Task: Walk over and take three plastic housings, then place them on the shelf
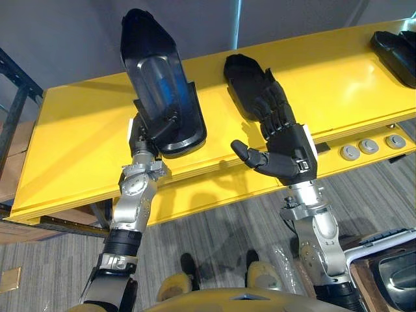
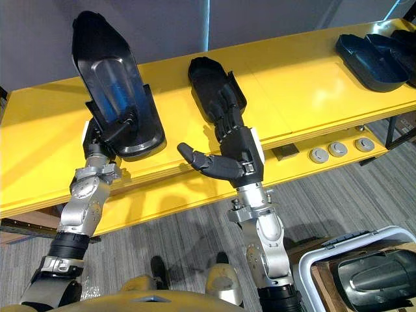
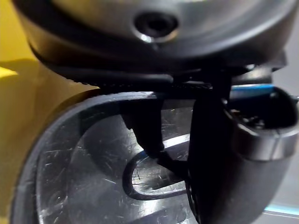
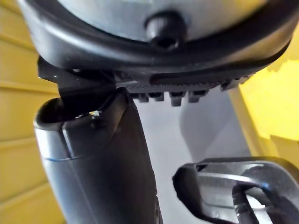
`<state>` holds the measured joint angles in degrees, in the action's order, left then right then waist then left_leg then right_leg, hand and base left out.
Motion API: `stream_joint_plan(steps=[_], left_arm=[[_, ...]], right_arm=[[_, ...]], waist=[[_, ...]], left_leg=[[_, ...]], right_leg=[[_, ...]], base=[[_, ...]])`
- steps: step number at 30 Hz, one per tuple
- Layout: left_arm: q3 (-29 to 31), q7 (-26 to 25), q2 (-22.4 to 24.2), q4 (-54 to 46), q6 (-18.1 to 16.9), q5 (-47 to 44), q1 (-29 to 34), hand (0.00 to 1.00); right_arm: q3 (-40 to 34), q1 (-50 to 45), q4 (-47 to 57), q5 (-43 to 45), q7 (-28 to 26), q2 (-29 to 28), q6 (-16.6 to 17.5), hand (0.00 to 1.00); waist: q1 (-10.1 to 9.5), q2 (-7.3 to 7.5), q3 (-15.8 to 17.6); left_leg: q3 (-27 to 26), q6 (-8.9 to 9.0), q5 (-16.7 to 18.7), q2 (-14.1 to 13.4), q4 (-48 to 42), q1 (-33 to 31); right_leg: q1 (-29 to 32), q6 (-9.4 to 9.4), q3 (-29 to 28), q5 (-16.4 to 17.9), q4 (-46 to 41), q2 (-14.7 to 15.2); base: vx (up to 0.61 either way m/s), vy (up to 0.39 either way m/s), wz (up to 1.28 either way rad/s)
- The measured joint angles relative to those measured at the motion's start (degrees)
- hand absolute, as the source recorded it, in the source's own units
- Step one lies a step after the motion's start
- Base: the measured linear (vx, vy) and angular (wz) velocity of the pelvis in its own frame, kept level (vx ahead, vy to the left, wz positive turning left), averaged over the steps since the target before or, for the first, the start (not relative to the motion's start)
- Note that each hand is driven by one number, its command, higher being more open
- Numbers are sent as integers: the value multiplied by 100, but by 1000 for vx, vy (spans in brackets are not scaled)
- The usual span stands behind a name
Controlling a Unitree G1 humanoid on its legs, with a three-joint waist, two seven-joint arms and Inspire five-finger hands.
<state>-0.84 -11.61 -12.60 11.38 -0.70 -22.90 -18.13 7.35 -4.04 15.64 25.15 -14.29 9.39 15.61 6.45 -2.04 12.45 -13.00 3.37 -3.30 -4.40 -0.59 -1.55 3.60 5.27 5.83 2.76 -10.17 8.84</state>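
Note:
My left hand (image 1: 143,142) is shut on the lower end of a long black plastic housing (image 1: 159,84) and holds it tilted up above the yellow table (image 1: 78,149). In the left wrist view its thumb (image 3: 233,154) lies across the housing's scratched inner face (image 3: 84,177). A second black housing (image 1: 244,78) lies flat on the table in the middle. My right hand (image 1: 286,153) is open, its straight fingers held above that housing's near end and its thumb (image 4: 103,158) held out to the side. The held housing (image 4: 233,186) shows past the right thumb.
More black housings (image 2: 374,58) lie at the table's far right end. A white-rimmed bin (image 2: 325,260) at the lower right holds a dark moulded part (image 2: 377,273). Round buttons (image 1: 368,146) sit on the table's front panel. A dark metal frame (image 1: 16,97) stands at the left.

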Motion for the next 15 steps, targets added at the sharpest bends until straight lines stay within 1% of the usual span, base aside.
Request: stream_joint_plan(steps=[2,3,5,7,10,11,15], left_arm=[[9,-38,-104,421,53,-31,-256,0],[11,-57,-128,463,79,-58,-305,0],[14,-64,-181,567,87,-78,-463,0],[72,-75,-205,907,93,-78,-665,0],[177,-72,-207,1018,97,-74,-752,0],[187,-63,-207,1107,107,-73,-818,100],[245,-9,-212,1237,191,-72,-948,100]], right_arm=[[85,101,0,4,-3,7,-12,100],[106,117,0,5,-2,21,-12,100],[164,147,1,8,0,120,-15,100],[272,172,24,10,-5,222,-24,100],[289,170,151,17,-5,222,-52,100],[288,167,214,42,-5,228,-53,100],[370,160,462,103,-5,239,-53,100]], waist=[[5,8,95],[9,4,118],[6,-20,137],[17,-47,151],[55,-74,166],[55,-83,171],[57,-124,190]], left_leg=[[-15,11,-51,-3,35,-10],[-14,17,-71,-3,55,-2],[-15,26,-104,-9,92,-10],[-13,45,-117,-16,122,-3],[-19,49,-187,-23,212,-3],[-21,51,-189,-26,215,1],[-48,53,-191,-39,221,-10]], right_leg=[[138,-4,-25,96,-226,8],[160,-15,-24,118,-283,8],[234,-29,-20,166,-389,11],[295,-21,-18,243,-529,18],[354,-27,-10,276,-614,15],[362,-27,-10,294,-656,19],[406,-22,-20,306,-709,73]], base=[[-42,-24,0],[-41,-32,3],[-40,-34,3],[-41,-33,1],[-25,-20,1],[0,0,0],[0,0,0]])
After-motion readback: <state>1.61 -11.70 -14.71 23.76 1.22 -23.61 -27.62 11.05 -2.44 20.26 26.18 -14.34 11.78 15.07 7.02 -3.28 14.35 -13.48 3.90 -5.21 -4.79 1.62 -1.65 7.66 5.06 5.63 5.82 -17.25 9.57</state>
